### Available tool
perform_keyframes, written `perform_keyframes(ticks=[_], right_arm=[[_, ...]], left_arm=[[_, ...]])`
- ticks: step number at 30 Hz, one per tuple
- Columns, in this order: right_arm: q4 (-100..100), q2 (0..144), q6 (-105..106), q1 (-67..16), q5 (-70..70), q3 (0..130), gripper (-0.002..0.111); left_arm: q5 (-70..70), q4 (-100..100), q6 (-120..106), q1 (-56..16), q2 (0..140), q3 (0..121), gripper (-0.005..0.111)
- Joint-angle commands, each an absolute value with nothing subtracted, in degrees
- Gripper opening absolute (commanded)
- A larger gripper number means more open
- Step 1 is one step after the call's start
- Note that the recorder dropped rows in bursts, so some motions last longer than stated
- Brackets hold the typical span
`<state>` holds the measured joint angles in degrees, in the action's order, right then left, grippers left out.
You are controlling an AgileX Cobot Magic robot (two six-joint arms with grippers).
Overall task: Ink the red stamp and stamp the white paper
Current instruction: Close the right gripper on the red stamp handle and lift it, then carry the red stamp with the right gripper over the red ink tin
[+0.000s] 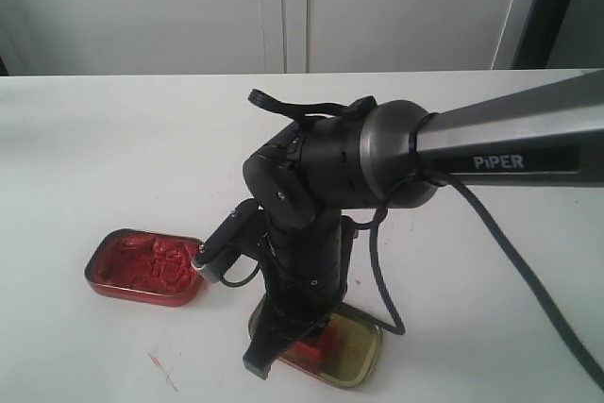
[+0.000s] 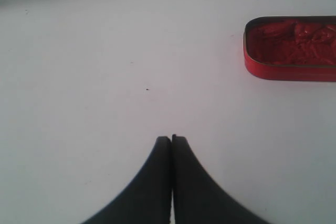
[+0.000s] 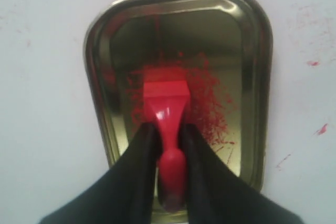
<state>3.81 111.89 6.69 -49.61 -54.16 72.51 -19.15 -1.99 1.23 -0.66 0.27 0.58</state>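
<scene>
Reaching down at the lower middle of the exterior view, the right gripper (image 1: 283,351) stands over the gold rounded-rectangular metal tin lid (image 1: 363,370) on the white table (image 1: 113,139). The red rounded-rectangular tin of red paste (image 1: 132,295) lies just beside the lid, toward the left arm's side. What the fingers hold is hard to tell there.

From the left wrist, the left gripper (image 2: 171,139) is closed on nothing, with the paste tin near it.

From the right wrist, the right gripper's fingers clamp the knob of the small red plastic stamp (image 3: 166,95). Its long axis runs on from the fingers, and its square base sits over the lid's red smear. The white paper appears in no view. I judge that inking calls for a sideways carry to the paste tin.
</scene>
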Motion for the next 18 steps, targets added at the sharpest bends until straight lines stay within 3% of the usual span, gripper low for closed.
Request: perform_keyframes(ticks=[1,18], right_arm=[[4.6,110.5,6.6,-49.7,-55.1,73.1,0.0],[3.4,106.4,5.1,-49.7,-55.4,78.3,0.0]], left_arm=[[-19.5,-2.0,1.2,-0.5,0.0,0.0,0.0],[-19.5,-2.0,1.2,-0.5,0.0,0.0,0.0]])
